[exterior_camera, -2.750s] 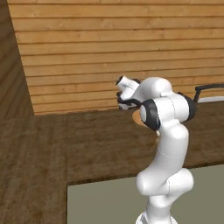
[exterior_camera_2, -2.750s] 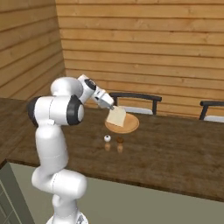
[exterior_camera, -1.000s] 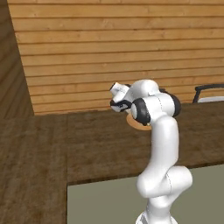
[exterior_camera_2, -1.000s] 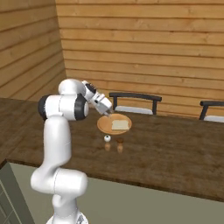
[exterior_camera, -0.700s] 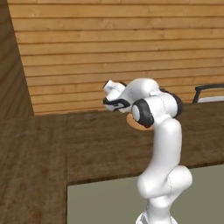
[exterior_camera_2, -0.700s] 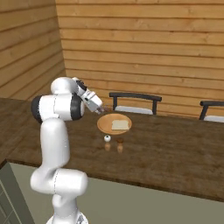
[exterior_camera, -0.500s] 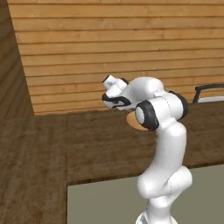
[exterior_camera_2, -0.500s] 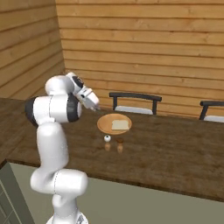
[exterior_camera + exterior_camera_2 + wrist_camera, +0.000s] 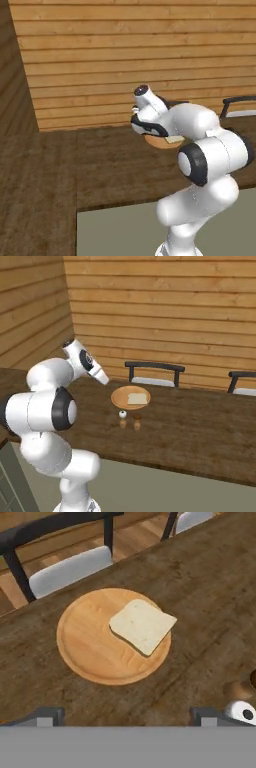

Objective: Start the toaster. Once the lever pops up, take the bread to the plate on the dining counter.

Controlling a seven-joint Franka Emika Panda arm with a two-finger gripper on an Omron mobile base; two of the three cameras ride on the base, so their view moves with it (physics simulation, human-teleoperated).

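Bread [image 9: 142, 625]: pale tan squarish slice, lying flat on plate [image 9: 85, 647], set toward one side, corner reaching rim. Plate round, shallow, tan-brown, resting on dark wood-plank dining counter [image 9: 210, 587], near its far edge.

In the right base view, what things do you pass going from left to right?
Robot arm → plate with the bread → right-hand chair.
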